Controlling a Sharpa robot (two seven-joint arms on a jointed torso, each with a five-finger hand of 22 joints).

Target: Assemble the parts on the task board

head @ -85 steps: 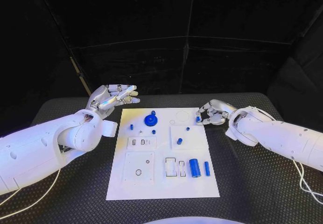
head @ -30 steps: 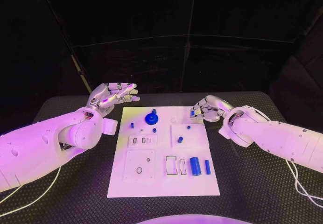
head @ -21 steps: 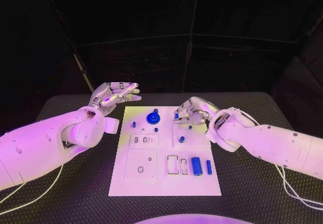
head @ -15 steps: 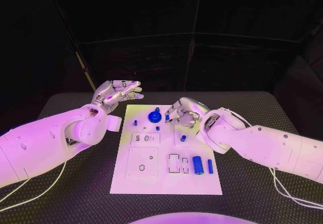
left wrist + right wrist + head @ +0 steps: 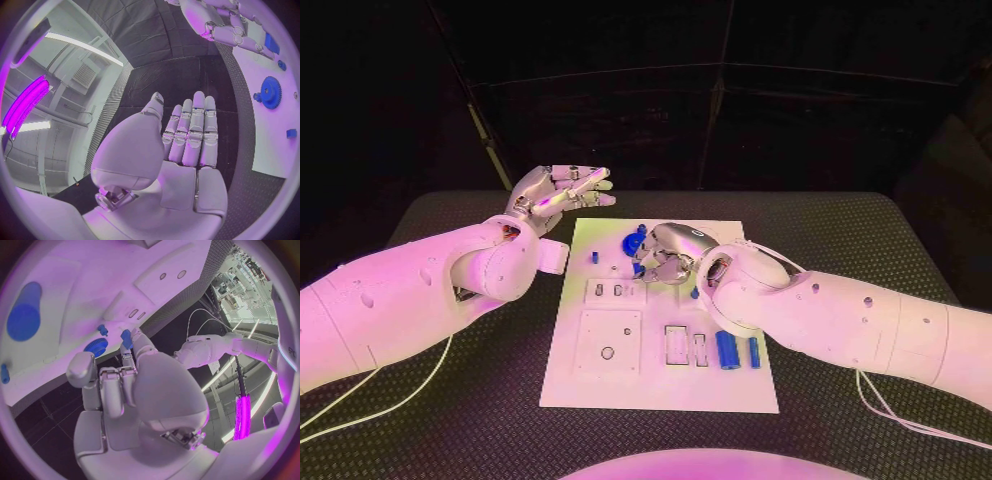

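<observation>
The white task board [image 5: 661,385] lies along the middle of the table. A blue gear [image 5: 633,243] stands near its far end, with small blue pegs [image 5: 596,258] beside it. My right hand [image 5: 669,257] hovers over the board just right of the gear, fingers curled, pinching a small blue piece [image 5: 126,338] at its fingertips; the gear [image 5: 95,346] lies just beyond them. My left hand [image 5: 561,194] is raised off the board's far left corner, fingers spread and holding nothing [image 5: 187,140]. From the left wrist, the right hand [image 5: 219,22] hangs beyond the gear [image 5: 270,91].
A thick blue cylinder [image 5: 726,348] and a thin blue one [image 5: 753,350] lie at the board's near right, beside two rectangular slots [image 5: 687,345]. A square plate with holes [image 5: 609,340] sits at the near left. Black textured table [image 5: 877,260] surrounds the board.
My right hand has travelled left from the board's right edge to beside the gear, keeping the small blue piece. The left hand has stayed raised in about the same spot.
</observation>
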